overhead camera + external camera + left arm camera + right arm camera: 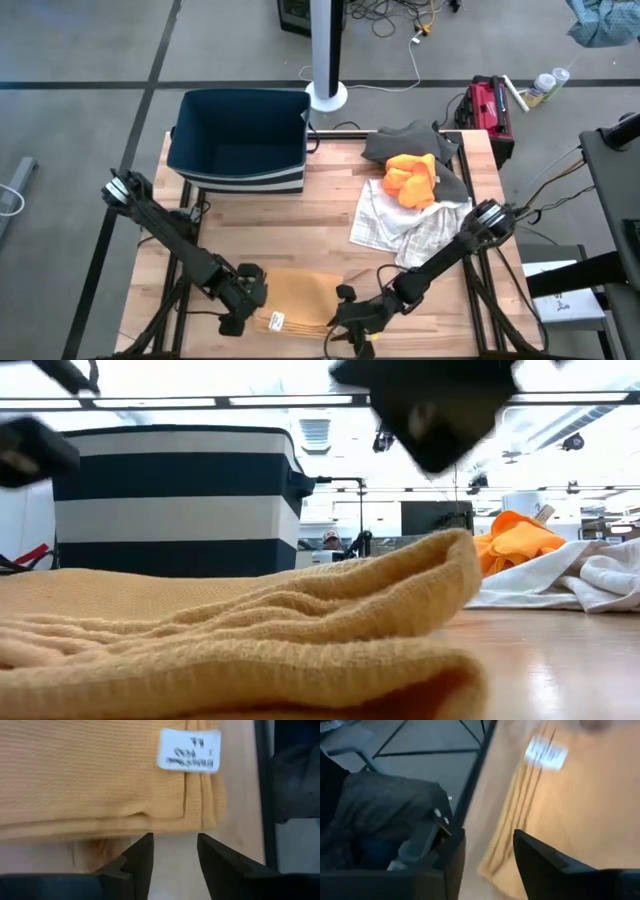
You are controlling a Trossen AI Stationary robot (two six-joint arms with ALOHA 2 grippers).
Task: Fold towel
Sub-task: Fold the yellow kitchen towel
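Your left gripper [236, 322] and right gripper [345, 325] hang released over the folded mustard-yellow waffle towel [300, 297]; what the navy-and-white striped fabric bin [240, 140] holds, you can't tell.

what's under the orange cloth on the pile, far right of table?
The orange cloth lies on a dark grey cloth and a white checked towel. Anything beneath those is hidden.

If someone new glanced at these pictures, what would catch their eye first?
Probably the folded yellow towel at the table's near edge, with the left tool and right tool open at its ends. Next, the bright orange cloth on the laundry pile at the right, and the striped bin behind.
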